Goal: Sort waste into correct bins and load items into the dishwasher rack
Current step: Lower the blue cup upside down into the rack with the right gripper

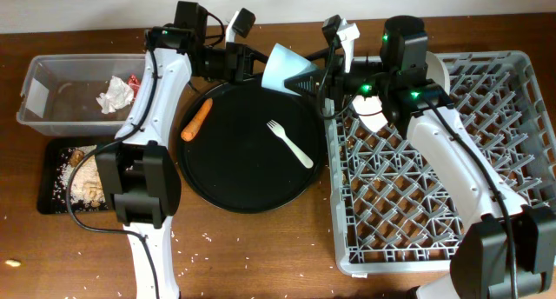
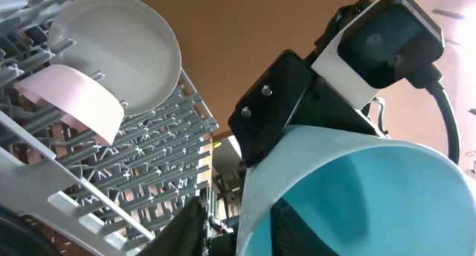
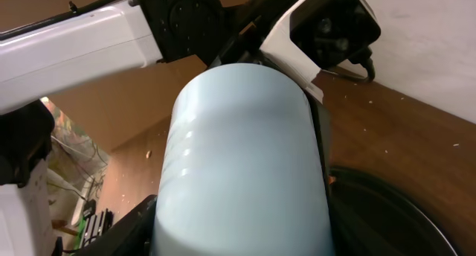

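A: Where is the cup?
B: The light blue cup [image 1: 285, 67] is aloft and tipped on its side. It hangs over the round black tray [image 1: 234, 190] at the tray's 12 o'clock rim, between the two arms, with its mouth toward 9 o'clock.

A: What are the left fingers doing?
B: The left fingers [image 2: 186, 230] extend from 9 o'clock and are parted around the cup's wall at the mouth. The left wrist view shows one inside and one outside.

A: And the right?
B: The right fingers [image 3: 130, 230] extend from 3 o'clock and flank the cup's body, close against it on both sides. Whether they are clamped on it or only rest there cannot be told.

A: What about the rack?
B: The dishwasher rack [image 1: 452, 186] sits at 3 o'clock of the round tray. A small white bowl [image 1: 375, 118] and a larger white bowl [image 2: 126, 48] stand on edge among the pegs, just beside each other, near the rack's 11 o'clock corner.

A: What is on the round tray?
B: A white plastic fork [image 1: 289, 142] lies near the centre with its tines toward 10 o'clock. A carrot [image 1: 196, 119] lies on the rim at 10 o'clock.

A: And the bins?
B: The clear tub [image 1: 35, 95] is at 10 o'clock on the desk [image 1: 278, 264] and holds a crumpled napkin [image 1: 115, 95] and a red wrapper [image 1: 136, 78]. The shallow black tray [image 1: 48, 195] sits just at the tub's 6 o'clock and carries rice and brownish scraps [image 1: 87, 182]. A few pale grains lie loose on the desk.
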Robot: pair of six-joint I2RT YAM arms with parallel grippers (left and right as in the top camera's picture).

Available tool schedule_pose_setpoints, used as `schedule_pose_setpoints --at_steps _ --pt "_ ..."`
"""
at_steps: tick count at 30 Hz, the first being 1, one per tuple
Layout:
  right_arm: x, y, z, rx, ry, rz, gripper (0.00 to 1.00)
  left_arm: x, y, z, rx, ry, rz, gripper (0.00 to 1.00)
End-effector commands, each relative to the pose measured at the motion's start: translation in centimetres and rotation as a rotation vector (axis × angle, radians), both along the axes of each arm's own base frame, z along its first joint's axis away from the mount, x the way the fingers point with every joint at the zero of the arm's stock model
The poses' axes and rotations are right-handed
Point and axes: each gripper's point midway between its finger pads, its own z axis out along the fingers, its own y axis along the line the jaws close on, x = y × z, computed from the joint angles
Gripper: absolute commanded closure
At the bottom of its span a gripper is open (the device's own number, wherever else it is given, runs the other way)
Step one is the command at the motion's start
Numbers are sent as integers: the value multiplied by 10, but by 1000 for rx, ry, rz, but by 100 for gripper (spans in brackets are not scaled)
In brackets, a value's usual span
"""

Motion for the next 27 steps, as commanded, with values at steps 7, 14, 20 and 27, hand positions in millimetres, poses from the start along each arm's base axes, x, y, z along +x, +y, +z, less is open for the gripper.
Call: schedule_pose_setpoints --at_steps 7,14,20,27 --pt "13 -74 -23 28 317 -157 69 20 36 5 80 -73 110 70" --pt "-25 -134 -77 -299 629 -551 69 50 65 -58 475 -112 268 70" --pt "-106 -201 -87 -684 769 -855 69 57 77 -76 603 -115 316 70" --pt "-127 -238 -126 -936 949 -965 69 59 82 -83 650 -115 330 70"
